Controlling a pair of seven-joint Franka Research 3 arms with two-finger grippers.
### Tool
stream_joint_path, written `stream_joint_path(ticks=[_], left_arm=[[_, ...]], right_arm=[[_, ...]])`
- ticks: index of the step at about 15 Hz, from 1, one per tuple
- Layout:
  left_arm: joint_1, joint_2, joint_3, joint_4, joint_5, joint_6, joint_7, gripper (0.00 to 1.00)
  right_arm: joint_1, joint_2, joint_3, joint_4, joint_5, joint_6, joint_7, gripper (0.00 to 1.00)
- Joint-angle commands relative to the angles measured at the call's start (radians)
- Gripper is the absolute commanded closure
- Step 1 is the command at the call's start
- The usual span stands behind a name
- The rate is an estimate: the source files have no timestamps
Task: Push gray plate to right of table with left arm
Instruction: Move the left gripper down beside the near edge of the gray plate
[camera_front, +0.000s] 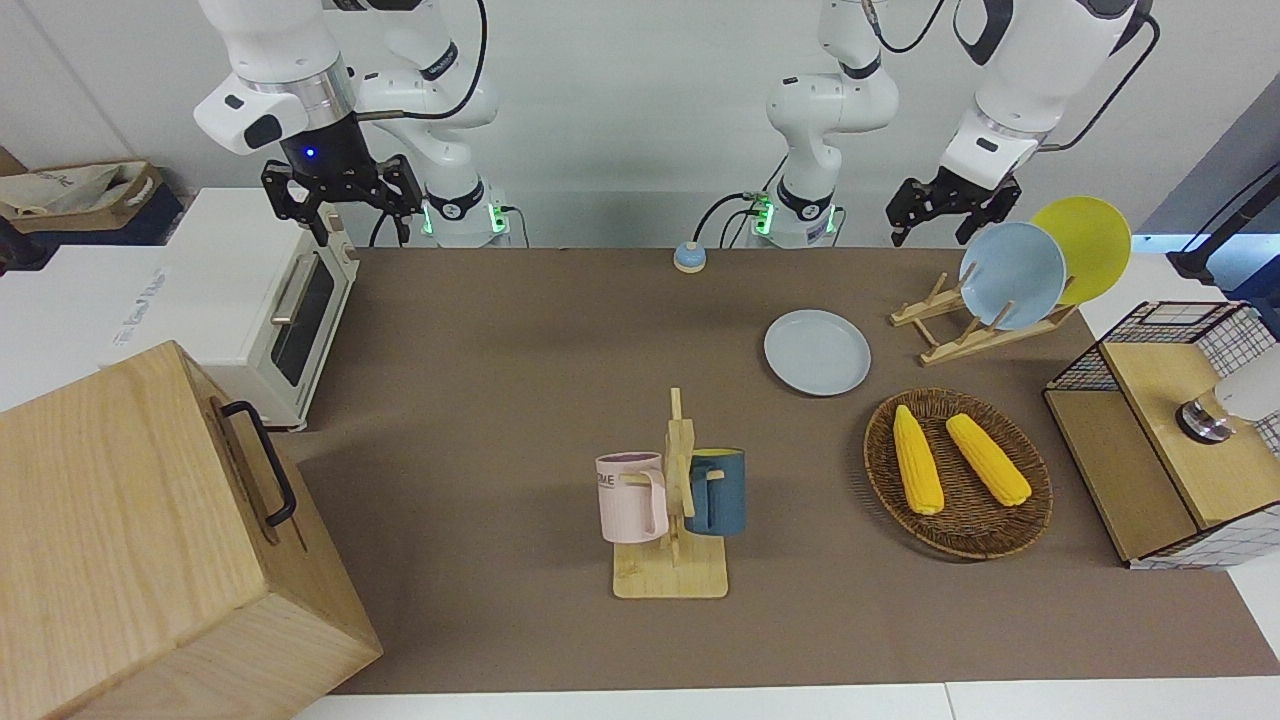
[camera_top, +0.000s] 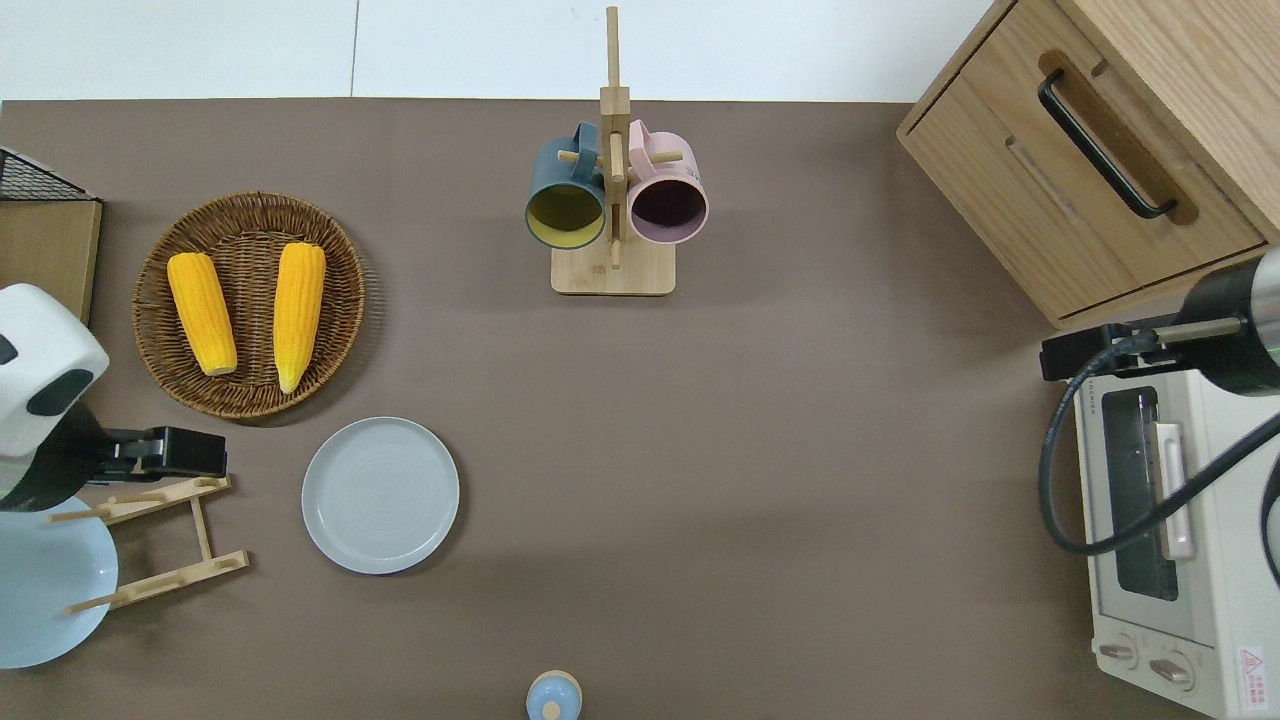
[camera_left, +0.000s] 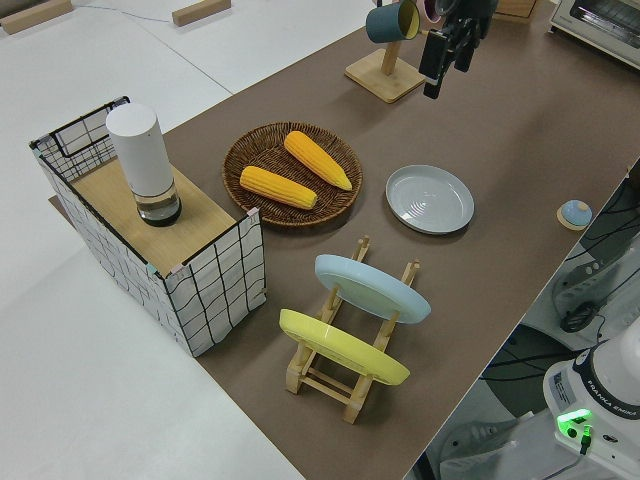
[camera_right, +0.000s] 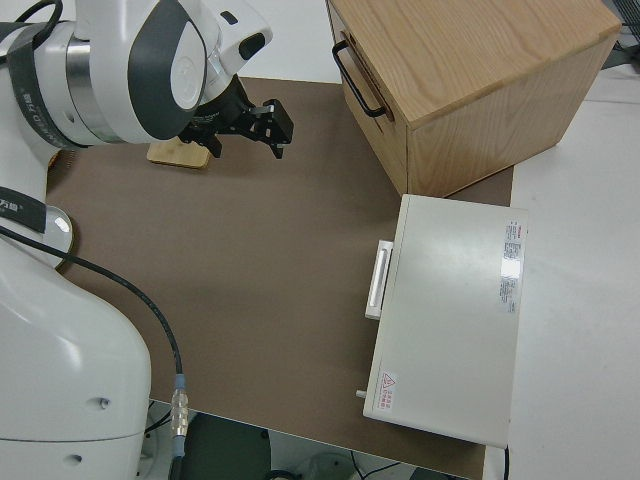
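Observation:
The gray plate (camera_front: 817, 352) (camera_top: 380, 495) (camera_left: 430, 198) lies flat on the brown table (camera_front: 500, 400) (camera_top: 800, 450), between the wicker basket and the robots' edge, toward the left arm's end. My left gripper (camera_front: 935, 225) (camera_top: 170, 452) (camera_left: 445, 55) hangs open and empty in the air over the wooden dish rack (camera_top: 160, 545), apart from the plate. The right arm is parked, its gripper (camera_front: 340, 200) (camera_right: 250, 125) open and empty.
The dish rack (camera_front: 965, 325) holds a sky-blue plate (camera_front: 1012, 275) and a yellow plate (camera_front: 1085, 245). A wicker basket (camera_front: 960, 535) holds two corn cobs. A mug tree (camera_front: 672, 500) stands mid-table. A toaster oven (camera_front: 270, 300) and wooden cabinet (camera_front: 150, 540) occupy the right arm's end.

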Motion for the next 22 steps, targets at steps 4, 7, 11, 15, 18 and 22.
stream_joint_path(ticks=[4, 7, 11, 15, 18, 22], left_arm=[[-0.019, -0.134, 0.012, -0.271, 0.0, 0.178, -0.014, 0.01], [-0.019, -0.131, 0.012, -0.368, -0.009, 0.292, -0.014, 0.01], [-0.018, -0.102, 0.012, -0.518, -0.035, 0.491, 0.0, 0.01], [-0.018, -0.01, 0.012, -0.568, -0.037, 0.608, 0.0, 0.01], [-0.016, 0.024, 0.012, -0.615, -0.037, 0.698, 0.007, 0.01], [-0.006, 0.076, 0.014, -0.643, -0.037, 0.763, 0.049, 0.01]], right_arm=[[-0.003, -0.004, -0.001, 0.005, 0.022, -0.012, -0.001, 0.017], [-0.003, -0.004, -0.001, 0.005, 0.022, -0.012, -0.001, 0.017], [-0.003, -0.004, -0.001, 0.005, 0.022, -0.012, -0.001, 0.017], [-0.003, -0.004, -0.001, 0.005, 0.022, -0.014, -0.001, 0.017], [-0.003, -0.004, -0.001, 0.005, 0.022, -0.014, -0.001, 0.017], [-0.003, -0.004, -0.001, 0.005, 0.022, -0.012, -0.001, 0.017]])
